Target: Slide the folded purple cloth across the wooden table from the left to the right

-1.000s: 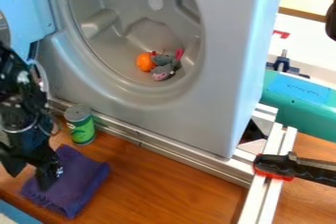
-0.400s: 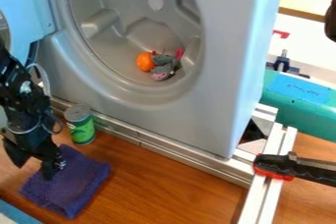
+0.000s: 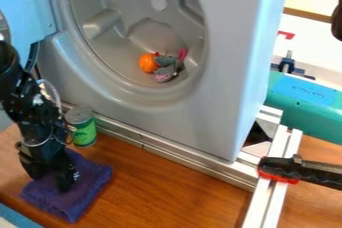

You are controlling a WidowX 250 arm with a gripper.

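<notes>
The black gripper (image 3: 48, 176) hangs at the lower left over a folded purple cloth (image 3: 80, 192), its two fingers apart, with cloth below and between them. Whether the fingertips touch the cloth, I cannot tell. The gripper and arm hide the cloth's upper left part. Just right of the arm, a green can with a silver top (image 3: 82, 128) stands upright on the wooden surface. Inside the grey drum are an orange ball (image 3: 148, 63) and, against it, a grey plush toy (image 3: 167, 67) with pink parts.
A grey-white washer-like housing (image 3: 220, 117) rises behind the wooden surface (image 3: 180, 187), its blue door (image 3: 37, 14) swung out at the left. Metal rails (image 3: 167, 150) run along its base. At the right are a black-and-red clamp (image 3: 294, 170) and a teal case (image 3: 304, 114).
The gripper has shifted right, first rising slightly and then coming down over the cloth. The cloth, can, ball and plush toy look unmoved.
</notes>
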